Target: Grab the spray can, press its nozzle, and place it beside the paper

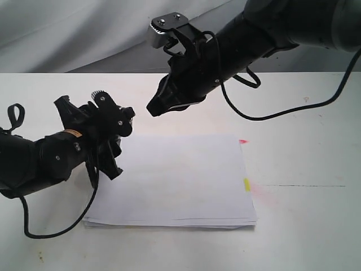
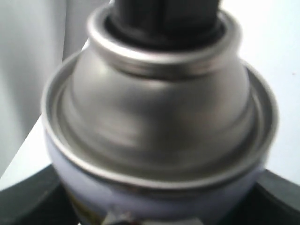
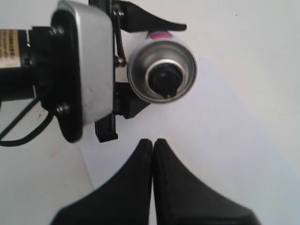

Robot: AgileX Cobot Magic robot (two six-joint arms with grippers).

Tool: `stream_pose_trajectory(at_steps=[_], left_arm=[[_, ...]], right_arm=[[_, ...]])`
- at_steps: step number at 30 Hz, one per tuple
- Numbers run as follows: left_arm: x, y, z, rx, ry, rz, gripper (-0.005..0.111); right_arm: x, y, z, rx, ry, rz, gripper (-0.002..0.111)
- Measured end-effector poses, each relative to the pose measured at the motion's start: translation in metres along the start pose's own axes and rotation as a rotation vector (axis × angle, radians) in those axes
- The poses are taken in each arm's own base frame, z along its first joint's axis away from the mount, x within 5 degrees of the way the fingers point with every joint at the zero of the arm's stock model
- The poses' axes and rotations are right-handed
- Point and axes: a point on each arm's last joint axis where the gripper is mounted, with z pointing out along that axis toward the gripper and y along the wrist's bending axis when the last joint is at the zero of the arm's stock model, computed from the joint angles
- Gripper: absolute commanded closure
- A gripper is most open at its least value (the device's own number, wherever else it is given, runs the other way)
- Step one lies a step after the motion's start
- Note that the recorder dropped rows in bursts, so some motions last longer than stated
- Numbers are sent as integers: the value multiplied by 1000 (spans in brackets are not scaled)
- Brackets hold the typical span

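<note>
A white table (image 1: 304,237) stands before a creased grey backdrop (image 1: 84,28)

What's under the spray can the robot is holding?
The white paper shows below the spray can, with bare table beside it. The spot right beneath is covered by the can itself and the left gripper clamping it.

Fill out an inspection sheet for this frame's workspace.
Surface: white table.
Job's things: spray can held in the left hand, black nozzle facing the right hand; paper flat, pink and yellow tabs on one edge.
Clutter: nothing seen.
Hands: left shut on the can; right shut, empty, tips apart from the nozzle.
Cables: black cable hangs in a loop from the left arm; another hangs from the right arm.
Surroundings: grey cloth backdrop.
</note>
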Motion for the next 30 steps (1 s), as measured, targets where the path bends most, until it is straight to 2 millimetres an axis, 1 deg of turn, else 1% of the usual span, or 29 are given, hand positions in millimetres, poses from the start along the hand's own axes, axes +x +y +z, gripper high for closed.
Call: stream_pose_trajectory(at_steps=[4, 6, 9, 11, 15, 17, 23, 26, 30], left_arm=[[-10, 17, -15, -47, -43, -145, 107], [-14, 34, -27, -86, -78, -259, 107], [-12, 60, -42, -117, -112, -444, 107], [-9, 73, -50, -112, -124, -550, 107], [-3, 89, -60, -87, -143, -736, 107], [0, 94, -62, -85, -148, -793, 107], [14, 88, -62, -128, -177, -876, 107], [24, 80, -62, -154, -187, -872, 107], [36, 70, -56, -171, -185, -871, 107]], right_arm=[[1, 1, -3, 2, 18, 13, 108], [2, 4, -7, 4, 17, 11, 108], [3, 14, -21, 11, 3, -1, 108], [3, 21, -32, 16, -11, -6, 108], [5, 38, -57, 30, -46, -14, 108], [6, 50, -73, 40, -72, -26, 108], [13, 81, -118, 77, -161, -71, 108], [15, 93, -135, 90, -199, -85, 108], [16, 104, -151, 101, -238, -94, 108]])
